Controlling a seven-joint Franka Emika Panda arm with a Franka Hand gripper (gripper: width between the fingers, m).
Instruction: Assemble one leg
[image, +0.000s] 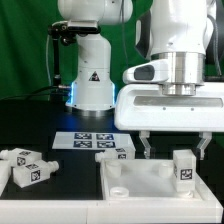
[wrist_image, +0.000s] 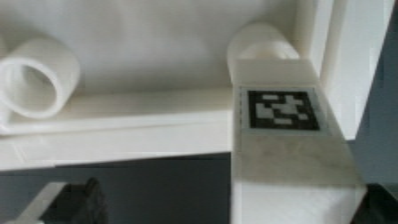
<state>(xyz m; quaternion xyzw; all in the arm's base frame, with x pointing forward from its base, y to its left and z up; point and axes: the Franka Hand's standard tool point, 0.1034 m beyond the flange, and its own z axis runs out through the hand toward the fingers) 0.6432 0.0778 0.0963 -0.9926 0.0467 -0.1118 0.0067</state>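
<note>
A white square-section leg (image: 184, 168) with a black-and-white tag stands upright on the large flat white rimmed panel (image: 140, 186), near the exterior view's right. My gripper (image: 174, 150) hangs just above it. Its jaws are spread wide, one on each side of the leg, and touch nothing. In the wrist view the leg (wrist_image: 281, 130) runs up between the dark fingertips (wrist_image: 71, 203), with the gripper (wrist_image: 228, 207) open around it. A round corner socket (wrist_image: 36, 85) of the panel (wrist_image: 143, 120) shows beside the leg.
Two loose legs (image: 24, 166) lie on the black table at the exterior view's left. Another leg (image: 113, 153) lies behind the panel by the marker board (image: 92, 141). The arm's white base (image: 92, 75) stands at the back.
</note>
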